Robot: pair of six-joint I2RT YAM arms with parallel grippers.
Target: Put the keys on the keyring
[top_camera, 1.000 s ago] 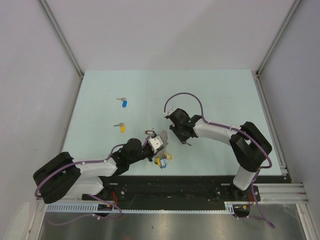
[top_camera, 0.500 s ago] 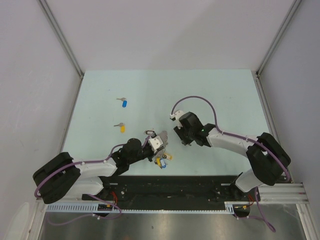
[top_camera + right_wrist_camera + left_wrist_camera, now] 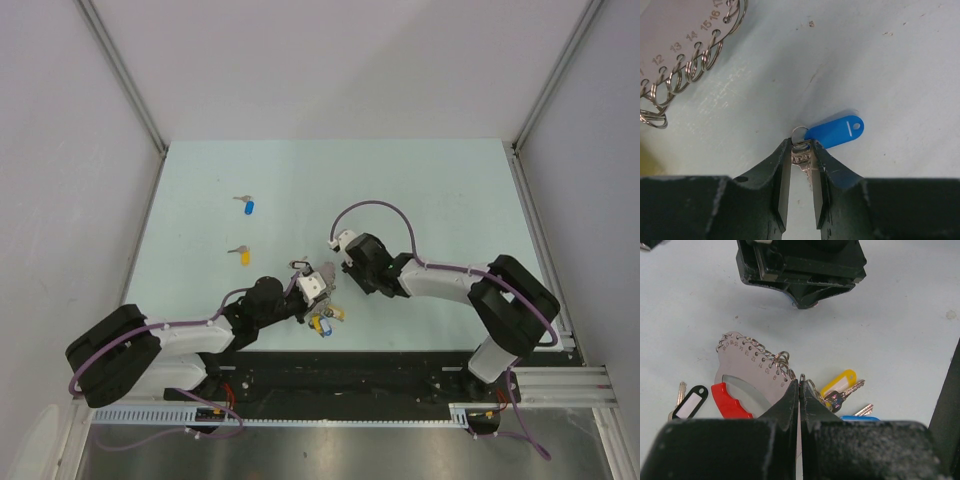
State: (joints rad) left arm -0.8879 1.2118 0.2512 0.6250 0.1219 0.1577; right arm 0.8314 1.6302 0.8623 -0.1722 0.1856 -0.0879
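Worktop (image 3: 450,190), pale green, carries everything. Both arms reach in low over its near middle, their hands close together.

The keyring (image 3: 747,365), a silver plate with numbered holes, small wire rings and a red arc (image 3: 730,400), lies near the front edge. The left hand (image 3: 799,385) is pressed fully together on the keyring's edge, where the small rings hang.

The right hand (image 3: 801,147) is closed to a narrow gap, not yet gripping the silver shank of a blue-tagged key (image 3: 837,131) just beside the keyring's ringed edge.

A yellow-tagged key (image 3: 840,382) lies against the keyring beside the left hand. Two loose keys rest well apart on the left: a far blue key (image 3: 249,207) and a nearer yellow key (image 3: 243,255). A black-rimmed tag (image 3: 690,402) sits beside the red arc.
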